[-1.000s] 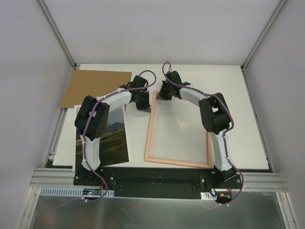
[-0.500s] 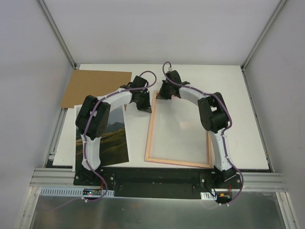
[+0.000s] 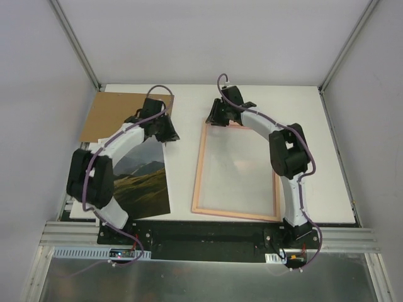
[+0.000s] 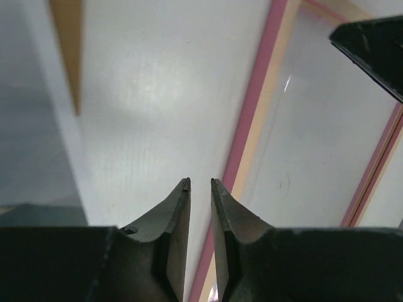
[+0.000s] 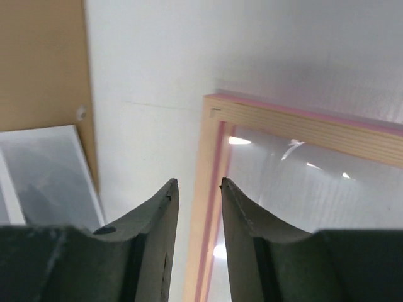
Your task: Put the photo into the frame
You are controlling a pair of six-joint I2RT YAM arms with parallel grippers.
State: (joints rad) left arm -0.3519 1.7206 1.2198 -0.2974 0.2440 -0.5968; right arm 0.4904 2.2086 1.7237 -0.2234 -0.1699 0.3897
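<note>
The frame, thin salmon-pink wood round a clear pane, lies flat right of centre. The photo, a dark mountain landscape, lies face up to its left. My left gripper hovers by the photo's far right corner, its fingers a narrow gap apart and holding nothing. In the left wrist view the left gripper points at bare table beside the frame's pink edge. My right gripper is at the frame's far left corner. In the right wrist view the right gripper stands open over the frame's left rail.
A brown cardboard backing board lies at the far left, touching the photo's top edge. A white sheet shows under the photo's left side. Grey enclosure walls stand on three sides. The arm bases sit on the black rail at the near edge.
My left arm has swung left, from the frame's far left corner to the photo's far right corner. My right gripper has shifted slightly towards the frame's far edge. The frame and photo lie where they were.
</note>
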